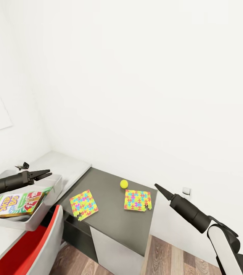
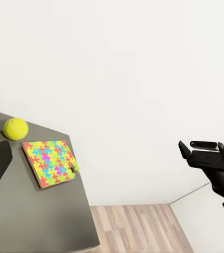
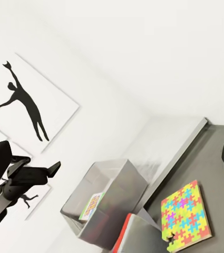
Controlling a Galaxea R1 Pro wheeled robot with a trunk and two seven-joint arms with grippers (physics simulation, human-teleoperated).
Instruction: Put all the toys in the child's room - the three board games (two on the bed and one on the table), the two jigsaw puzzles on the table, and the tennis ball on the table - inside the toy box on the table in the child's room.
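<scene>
Two jigsaw puzzles (image 1: 84, 204) and tennis ball (image 1: 124, 184) lie on desk (image 1: 113, 225), board game (image 1: 18, 203) in toy box (image 1: 41, 219); right end effector (image 1: 160, 189), open, empty, need not open before descending squarely.

My left gripper (image 1: 47, 175) hangs over the toy box (image 1: 29, 223), where a board game (image 1: 16, 203) lies inside. To the box's right, on the table (image 1: 113, 225), lie two jigsaw puzzles (image 1: 84, 204) (image 1: 137, 200) side by side, the tennis ball (image 1: 124, 184) behind and between them. My right gripper (image 1: 157, 187) hovers at the table's right edge.
</scene>
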